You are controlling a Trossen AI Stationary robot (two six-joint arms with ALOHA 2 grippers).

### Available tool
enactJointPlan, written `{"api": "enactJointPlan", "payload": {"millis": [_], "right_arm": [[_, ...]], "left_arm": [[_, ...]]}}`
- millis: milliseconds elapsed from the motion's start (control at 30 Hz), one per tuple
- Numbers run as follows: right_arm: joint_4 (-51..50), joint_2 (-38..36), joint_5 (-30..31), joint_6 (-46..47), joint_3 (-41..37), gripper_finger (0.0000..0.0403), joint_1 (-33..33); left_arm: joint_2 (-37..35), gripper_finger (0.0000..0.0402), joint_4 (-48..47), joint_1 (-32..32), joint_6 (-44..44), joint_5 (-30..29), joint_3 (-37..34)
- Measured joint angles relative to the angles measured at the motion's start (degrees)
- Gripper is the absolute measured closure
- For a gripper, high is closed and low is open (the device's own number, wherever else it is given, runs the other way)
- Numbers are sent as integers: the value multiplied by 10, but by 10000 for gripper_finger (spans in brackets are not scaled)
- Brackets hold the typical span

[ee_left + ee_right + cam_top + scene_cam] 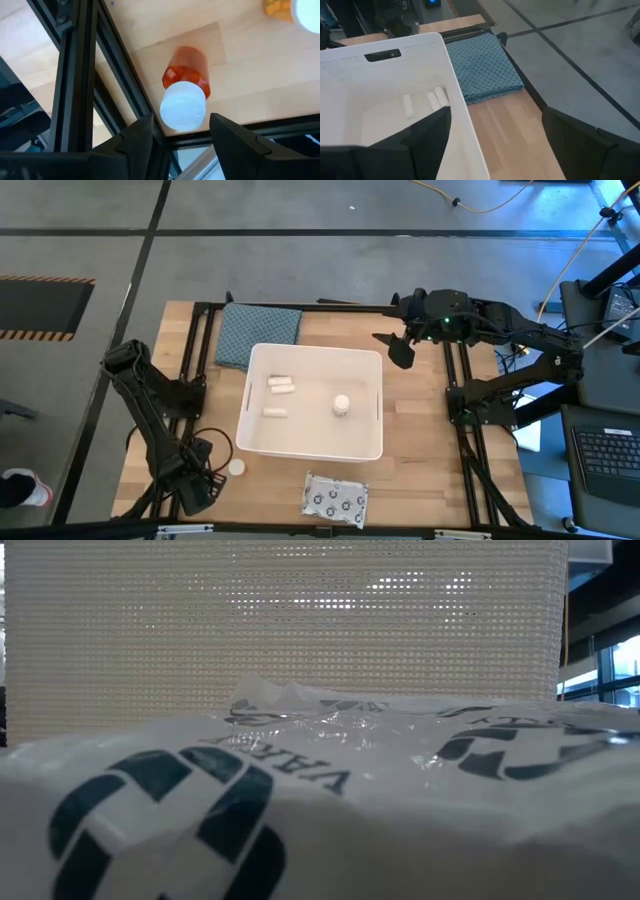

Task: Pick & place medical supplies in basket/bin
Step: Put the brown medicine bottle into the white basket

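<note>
1. The left hand (pixel 200 490) hangs low over the near-left corner of the table (pixel 420 430), its two fingers (pixel 137 137) spread apart and gripping nothing
2. Just ahead of those fingers, in the left wrist view, a red-brown bottle (pixel 185 92) with a white round cap stands upright on the wood, cap end toward the hand, beside the black frame rail; it sits in line with the gap but is not pinched
3. From above, it is hidden under the left arm; another bottle's white cap shows as a small round spot, just beside the left hand and near the tub's near-left corner
4. The right hand (pixel 398 348) is raised beside the far-right corner of the white tub (pixel 262 442), fingers spread wide and empty
5. Inside the tub lie three short white tubes (pixel 280 385), two side by side and one apart, and a small white bottle (pixel 342 405) toward the right wall
6. The flat silvery packet (pixel 335 500) with dark dots lies on the table near the front edge, outside the tub
7. The blue-grey folded cloth (pixel 258 332) lies at the far side, its edge seemingly tucked under the tub's far-left corner, though that is hard to judge
8. The low view is filled by the crinkled packet up close, with the tub's perforated wall behind
</note>
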Motion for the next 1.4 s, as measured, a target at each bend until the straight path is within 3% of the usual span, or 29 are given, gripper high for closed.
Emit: {"api": "enactJointPlan", "payload": {"millis": [367, 667, 800, 933, 1167, 1400], "right_arm": [[0, 0, 0, -1, 0, 91, 0], [0, 0, 0, -8, 0, 91, 0], [0, 0, 0, -14, 0, 91, 0], [-1, 0, 0, -13, 0, 91, 0], [-1, 0, 0, -13, 0, 91, 0], [-1, 0, 0, -14, 0, 91, 0]], "left_arm": [[0, 216, 33, 1, 3, -12, -33], [0, 276, 26, 1, 7, -12, -33], [0, 277, 25, 1, 10, -15, -31], [-19, 277, 26, 6, 23, -87, -1], [-101, 274, 25, 12, 94, -314, 67], [-178, 275, 27, 20, 173, -375, 120]]}}
